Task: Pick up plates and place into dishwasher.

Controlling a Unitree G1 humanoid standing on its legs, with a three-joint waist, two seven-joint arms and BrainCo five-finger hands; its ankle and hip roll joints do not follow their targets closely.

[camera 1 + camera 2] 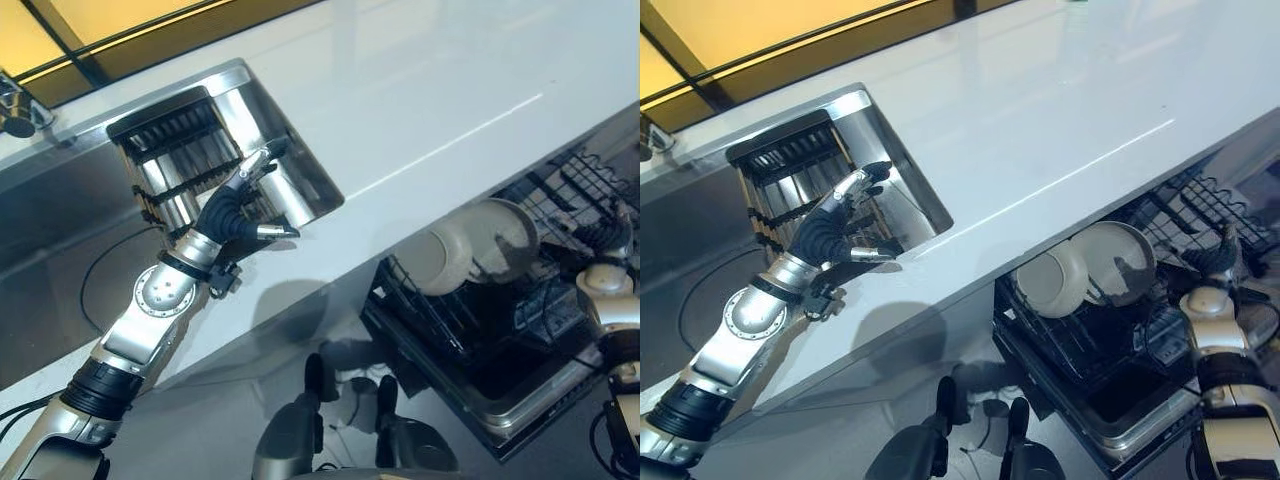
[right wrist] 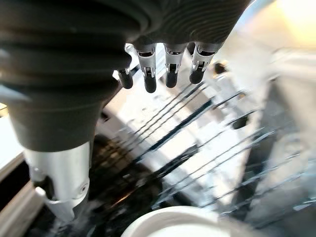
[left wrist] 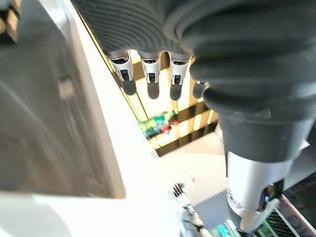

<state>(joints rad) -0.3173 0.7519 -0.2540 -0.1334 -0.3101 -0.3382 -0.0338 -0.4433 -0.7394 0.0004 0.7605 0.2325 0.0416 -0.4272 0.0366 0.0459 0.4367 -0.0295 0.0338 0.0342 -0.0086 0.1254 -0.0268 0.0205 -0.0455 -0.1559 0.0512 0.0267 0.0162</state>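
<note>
Light: bright and even over the white countertop (image 1: 420, 90), with a warm yellow glow along the far edge.
Glare: pale sheen on the countertop and on the steel sink (image 1: 290, 150) walls.
Shadows: soft grey patches under the left hand (image 1: 240, 215) and below the counter's near edge.
Blur: dishwasher rack (image 2: 207, 148) wires smeared in the right wrist view; the counter edge is soft in the left wrist view.

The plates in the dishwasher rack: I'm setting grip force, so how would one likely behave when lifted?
The plates look like glazed ceramic, so probably stiff, fairly heavy and breakable. Their glossy faces suggest a slippery grip. Standing on edge in the dishwasher rack, one could tip or roll if nudged.
</note>
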